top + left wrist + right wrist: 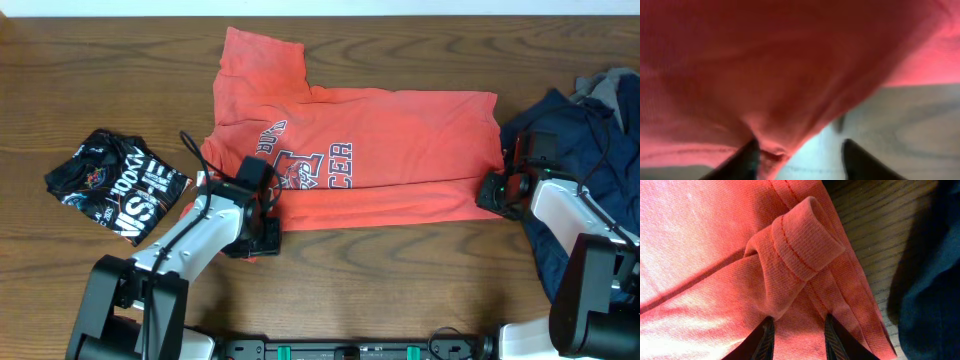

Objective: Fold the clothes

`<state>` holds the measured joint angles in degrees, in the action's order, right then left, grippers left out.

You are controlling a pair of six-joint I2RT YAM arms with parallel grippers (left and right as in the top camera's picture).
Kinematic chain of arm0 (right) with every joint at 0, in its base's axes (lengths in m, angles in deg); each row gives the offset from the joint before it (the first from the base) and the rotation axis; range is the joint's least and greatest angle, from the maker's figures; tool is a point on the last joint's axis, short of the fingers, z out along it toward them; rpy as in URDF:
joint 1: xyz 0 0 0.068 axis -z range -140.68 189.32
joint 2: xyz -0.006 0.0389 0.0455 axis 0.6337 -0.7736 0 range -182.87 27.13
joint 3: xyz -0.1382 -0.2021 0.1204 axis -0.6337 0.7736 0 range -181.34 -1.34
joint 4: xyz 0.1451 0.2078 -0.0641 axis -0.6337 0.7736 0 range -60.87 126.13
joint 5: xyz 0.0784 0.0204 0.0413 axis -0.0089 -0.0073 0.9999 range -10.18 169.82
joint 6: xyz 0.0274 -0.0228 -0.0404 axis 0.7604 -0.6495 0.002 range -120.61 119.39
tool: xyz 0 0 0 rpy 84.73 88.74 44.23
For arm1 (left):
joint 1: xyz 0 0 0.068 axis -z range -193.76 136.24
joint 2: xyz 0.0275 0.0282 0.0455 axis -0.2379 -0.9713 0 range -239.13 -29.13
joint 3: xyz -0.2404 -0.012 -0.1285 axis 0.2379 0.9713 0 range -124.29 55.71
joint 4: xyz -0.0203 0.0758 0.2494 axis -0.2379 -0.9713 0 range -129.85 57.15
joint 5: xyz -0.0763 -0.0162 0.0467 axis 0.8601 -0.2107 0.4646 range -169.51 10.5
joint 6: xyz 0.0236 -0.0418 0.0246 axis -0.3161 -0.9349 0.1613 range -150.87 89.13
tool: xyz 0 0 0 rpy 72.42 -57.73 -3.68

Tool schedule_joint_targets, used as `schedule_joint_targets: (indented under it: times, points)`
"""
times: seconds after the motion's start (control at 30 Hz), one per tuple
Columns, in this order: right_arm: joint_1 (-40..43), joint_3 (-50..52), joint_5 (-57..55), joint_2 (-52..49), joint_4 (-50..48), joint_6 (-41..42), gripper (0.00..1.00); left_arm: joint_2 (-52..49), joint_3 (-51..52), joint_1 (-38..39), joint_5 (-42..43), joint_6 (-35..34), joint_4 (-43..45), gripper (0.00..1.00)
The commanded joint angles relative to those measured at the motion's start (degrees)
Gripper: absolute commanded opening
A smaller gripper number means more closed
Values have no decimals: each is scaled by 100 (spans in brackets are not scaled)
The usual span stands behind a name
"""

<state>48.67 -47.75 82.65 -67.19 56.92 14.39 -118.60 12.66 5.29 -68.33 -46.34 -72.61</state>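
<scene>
The coral-red T-shirt (pixel 390 150) with navy lettering lies across the table's middle, folded lengthways, one sleeve pointing to the far side. My left gripper (pixel 262 238) is at the shirt's near left corner. In the left wrist view its fingers (pixel 800 157) are spread wide, with the shirt's edge (pixel 770 75) draped close over them and touching the left finger. My right gripper (pixel 497 192) is at the near right corner. Its fingers (pixel 799 337) are part open at the shirt (pixel 715 240), whose hem curls up just beyond them.
A black garment with white lettering (pixel 115 185) lies folded at the left. A navy garment (pixel 585 150) is heaped at the right edge, close to my right arm, and shows in the right wrist view (pixel 935 295). Bare wood table (pixel 400 270) runs along the near side.
</scene>
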Motion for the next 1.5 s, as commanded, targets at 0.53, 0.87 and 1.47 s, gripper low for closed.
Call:
schedule_joint_targets:
  times: [0.53, 0.87, 1.47]
  points:
    - [46, 162, -46, -94, 26, 15, 32, 92, -2457, -295, -929, 39, 83, 6]
    - [46, 162, -46, -94, 20, 15, 32, -221, -2564, -302, -911, 39, -26, 59]
    - [46, 162, -289, -94, 138, 61, 29, -382, -2295, -726, -1572, -610, -1209, 56]
